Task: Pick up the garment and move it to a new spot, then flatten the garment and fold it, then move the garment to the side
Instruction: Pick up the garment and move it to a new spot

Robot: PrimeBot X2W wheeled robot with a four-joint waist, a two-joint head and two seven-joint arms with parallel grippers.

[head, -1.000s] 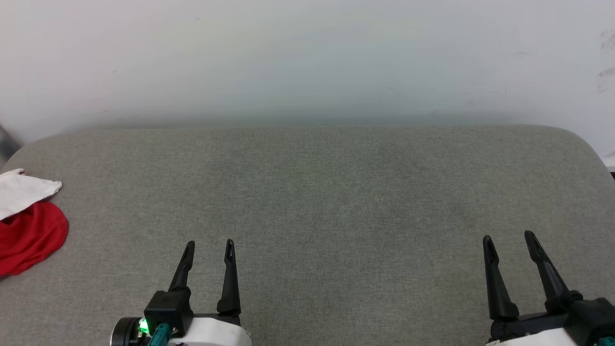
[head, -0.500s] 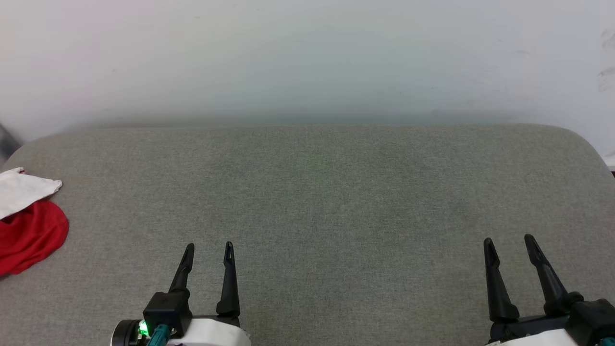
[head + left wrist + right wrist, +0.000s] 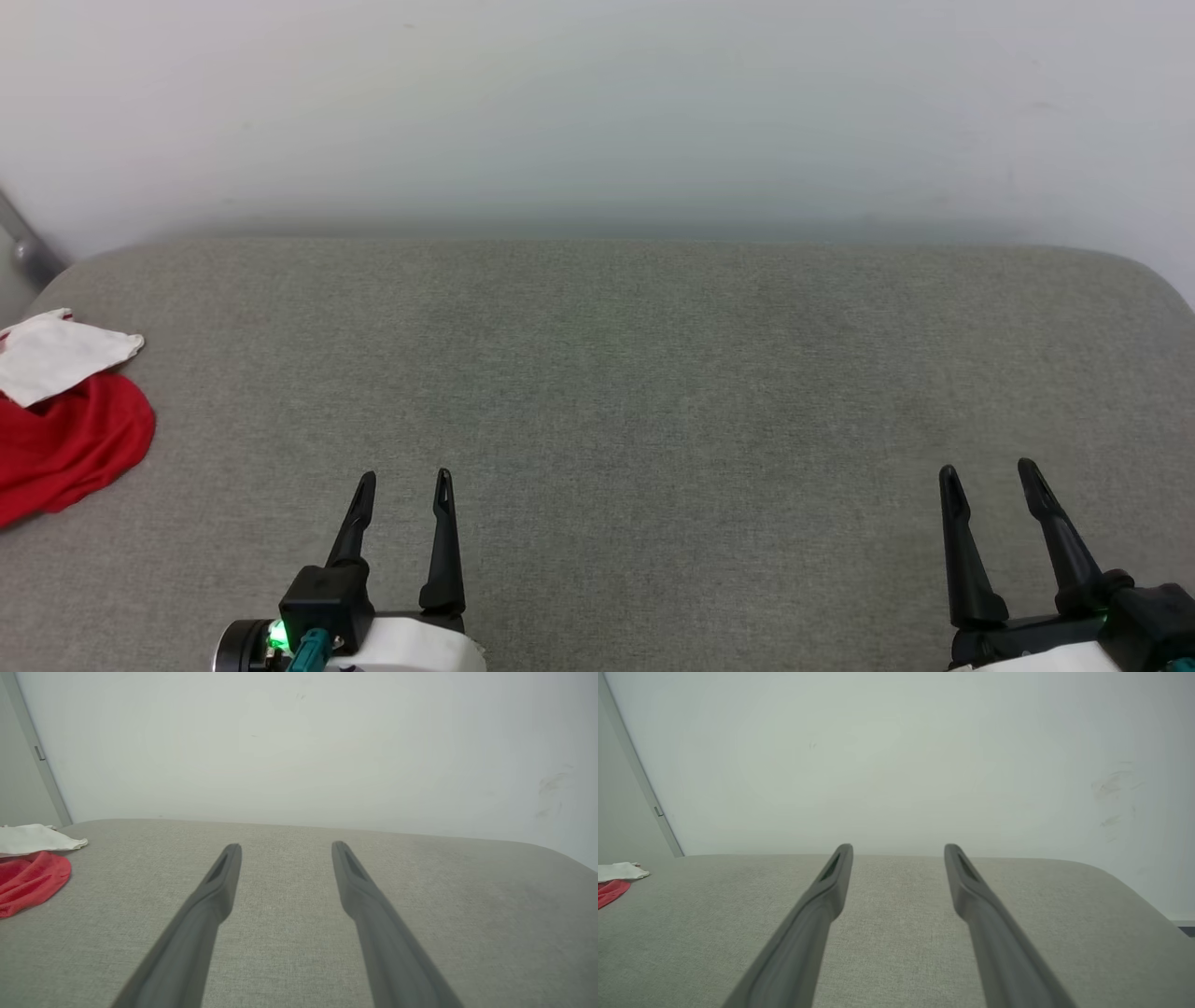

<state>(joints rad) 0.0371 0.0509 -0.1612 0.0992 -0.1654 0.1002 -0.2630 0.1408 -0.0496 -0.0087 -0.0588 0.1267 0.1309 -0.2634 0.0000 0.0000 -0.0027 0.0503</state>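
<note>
The whole robot has turned slightly left. The crumpled red-and-white jersey garment (image 3: 75,439) lies at the left edge of the rounded grey fabric surface (image 3: 653,373), well apart from the left gripper (image 3: 406,476). The right gripper (image 3: 987,467) is near the right edge. Both are spread wide and empty, with bare fabric between them.

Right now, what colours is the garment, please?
The garment is red and white, clearest in head view.

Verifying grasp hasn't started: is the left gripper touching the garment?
Apart. In the head view, bare grey surface lies between the open left gripper and the garment at the left edge; the left wrist view shows the same gap.
</note>
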